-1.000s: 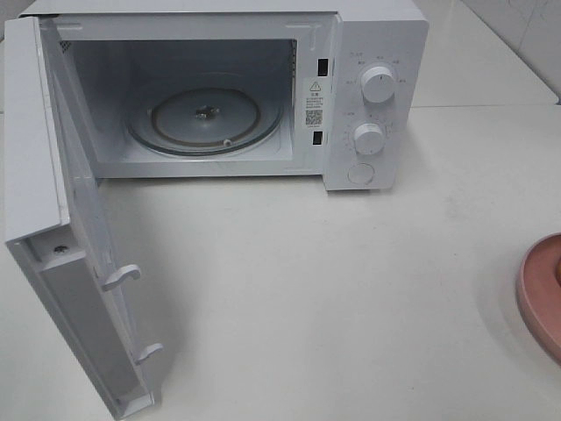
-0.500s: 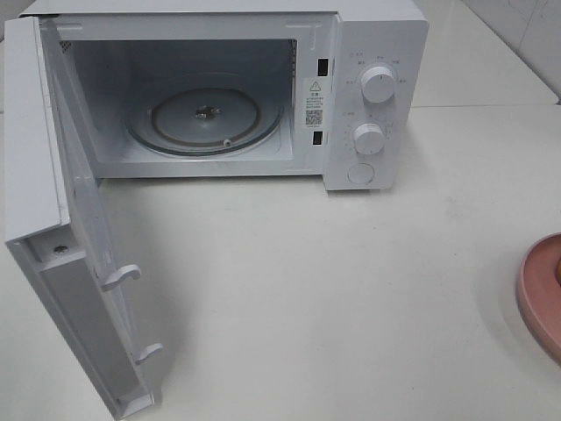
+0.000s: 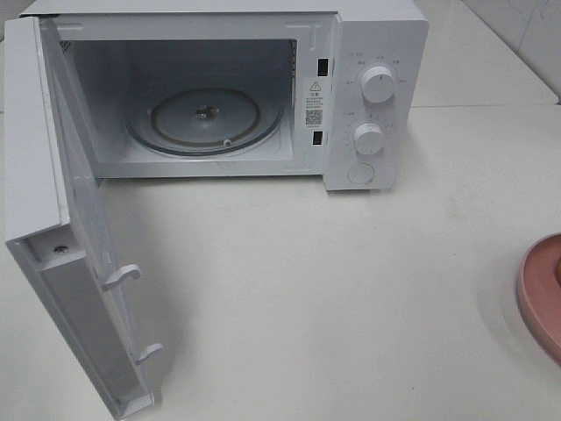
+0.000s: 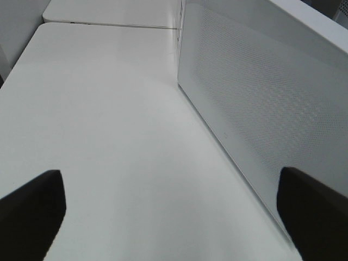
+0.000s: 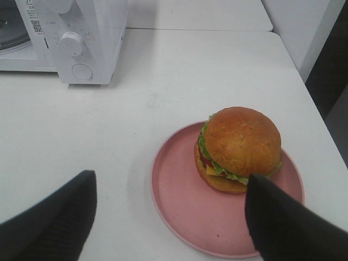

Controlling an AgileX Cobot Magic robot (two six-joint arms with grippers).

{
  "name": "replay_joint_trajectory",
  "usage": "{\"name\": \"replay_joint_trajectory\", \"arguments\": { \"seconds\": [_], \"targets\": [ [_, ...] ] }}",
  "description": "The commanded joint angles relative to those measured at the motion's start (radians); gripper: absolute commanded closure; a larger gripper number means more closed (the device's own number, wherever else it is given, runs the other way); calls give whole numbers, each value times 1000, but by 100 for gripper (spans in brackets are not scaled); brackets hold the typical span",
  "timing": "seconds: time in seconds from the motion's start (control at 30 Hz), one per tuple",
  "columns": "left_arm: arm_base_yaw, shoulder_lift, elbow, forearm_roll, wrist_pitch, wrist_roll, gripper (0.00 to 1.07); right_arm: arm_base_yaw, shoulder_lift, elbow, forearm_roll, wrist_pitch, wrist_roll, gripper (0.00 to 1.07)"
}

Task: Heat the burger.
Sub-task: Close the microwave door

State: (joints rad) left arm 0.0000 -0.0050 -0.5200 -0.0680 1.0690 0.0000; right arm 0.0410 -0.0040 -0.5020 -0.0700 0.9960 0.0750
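You have a white table (image 3: 351,289) carrying a white microwave (image 3: 377,53) at the back, its door (image 3: 53,228) swung open. A pink plate (image 3: 539,298) sits at the right edge, mostly cut off from above; it seems well apart from the microwave.

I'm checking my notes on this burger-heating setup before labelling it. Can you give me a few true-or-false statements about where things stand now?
1. The microwave door stands open. True.
2. The burger already sits on the glass turntable. False: it rests on the pink plate on the table; the turntable is bare.
3. The right gripper is shut on the burger. False: its jaws are open, apart from the burger.
4. Green lettuce shows under the burger's bun. True.
5. The left gripper is open, next to the outer face of the microwave door. True.
6. The microwave has three round dials. False: two dials above a round button.
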Motion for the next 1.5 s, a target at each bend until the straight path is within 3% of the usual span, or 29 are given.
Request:
{"name": "replay_joint_trajectory", "arguments": {
  "seconds": [0.03, 0.17, 0.33, 0.37, 0.4, 0.43, 0.5, 0.53, 0.57, 0.6, 0.63, 0.67, 0.7, 0.93, 1.17, 1.5],
  "targets": [
    [0, 10, -11, -11, -11, 0, 9, -6, -27, 3, 1, -1, -15, 32],
    [0, 49, -32, -8, -47, 0, 11, -6, -27, 3, 1, -1, -15, 32],
    [0, 142, -34, -1, -123, 0, 28, -6, -27, 3, 1, -1, -15, 32],
    [0, 180, -34, 0, -154, 0, 41, -6, -27, 3, 1, -1, -15, 32],
    [0, 180, -34, 0, -154, 0, 41, -6, -27, 3, 1, -1, -15, 32],
    [0, 210, -32, 0, -193, 0, 56, -6, -27, 3, 1, -1, -15, 32],
    [0, 222, -30, 0, -211, 0, 62, -6, -27, 3, 1, -1, -15, 32],
    [0, 254, -19, 0, -270, 0, 75, -6, -27, 3, 1, -1, -15, 32],
    [0, 254, -19, 0, -270, 0, 75, -6, -27, 3, 1, -1, -15, 32],
    [0, 286, -5, 0, -325, 0, 82, -6, -27, 3, 1, -1, -15, 32],
    [0, 299, 3, 0, -347, 0, 97, -6, -27, 3, 1, -1, -15, 32],
    [0, 299, 3, 0, -347, 0, 97, -6, -27, 3, 1, -1, -15, 32],
    [0, 331, 21, -3, -401, 0, 107, -6, -27, 3, 1, -1, -15, 32],
    [0, 404, 87, -23, -587, 0, 107, -6, -27, 3, 1, -1, -15, 32],
    [0, 511, 222, -23, -967, 105, 107, -6, -27, 3, 1, -1, -15, 32],
    [0, 749, 294, -22, -1362, 92, 107, -6, -27, 3, 1, -1, -15, 32]
  ]
}}
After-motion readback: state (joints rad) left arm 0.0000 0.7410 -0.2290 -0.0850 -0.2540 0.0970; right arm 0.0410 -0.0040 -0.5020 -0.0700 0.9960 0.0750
